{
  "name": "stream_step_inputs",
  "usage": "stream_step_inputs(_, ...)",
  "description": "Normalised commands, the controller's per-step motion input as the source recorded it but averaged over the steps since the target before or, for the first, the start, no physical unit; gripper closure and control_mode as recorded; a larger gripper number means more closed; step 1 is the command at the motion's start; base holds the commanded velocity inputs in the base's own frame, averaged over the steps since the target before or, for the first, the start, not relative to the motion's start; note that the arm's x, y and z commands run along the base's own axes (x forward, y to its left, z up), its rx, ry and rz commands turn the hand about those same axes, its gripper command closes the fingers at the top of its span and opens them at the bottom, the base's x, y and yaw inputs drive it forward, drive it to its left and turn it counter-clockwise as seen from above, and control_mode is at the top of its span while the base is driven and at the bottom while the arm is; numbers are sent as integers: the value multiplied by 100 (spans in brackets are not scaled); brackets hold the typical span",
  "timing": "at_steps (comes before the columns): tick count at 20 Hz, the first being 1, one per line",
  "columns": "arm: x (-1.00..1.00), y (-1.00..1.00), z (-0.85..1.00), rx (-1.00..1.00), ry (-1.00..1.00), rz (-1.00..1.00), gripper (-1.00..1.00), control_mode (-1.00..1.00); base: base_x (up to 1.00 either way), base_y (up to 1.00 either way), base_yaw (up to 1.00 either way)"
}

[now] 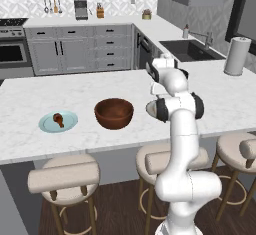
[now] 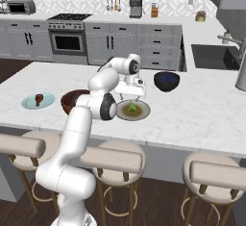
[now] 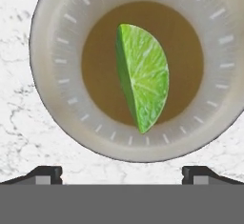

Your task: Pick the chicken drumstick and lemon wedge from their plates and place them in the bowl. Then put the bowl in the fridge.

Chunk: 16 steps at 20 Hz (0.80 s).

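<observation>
Your tool [image 3: 122, 173] hangs just above the beige plate [image 3: 52, 99], its two tips spread wide apart and holding nothing. You can see the lemon wedge [image 3: 143, 75] lying on that plate's olive centre, cut face turned sideways. On the marble tabletop [image 1: 30, 144] the wooden bowl [image 1: 114, 113] stands beside the beige plate, and the chicken drumstick [image 1: 58, 119] rests on the blue-green plate [image 1: 70, 124] at the bowl's other side. A dark blue bowl [image 2: 166, 81] sits near the beige plate.
</observation>
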Motion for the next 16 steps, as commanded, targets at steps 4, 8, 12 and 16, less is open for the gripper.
stream_step_inputs(4,-48,0,-42,0,-14,2,-100,-100,0,0,0)
stream_step_inputs(8,-81,0,-41,-2,-26,2,-100,-100,0,0,0)
stream_step_inputs(12,-91,9,-57,-9,-49,5,-100,-100,0,0,0)
stream_step_inputs(16,-9,3,-2,-2,-28,1,-100,-100,0,0,0)
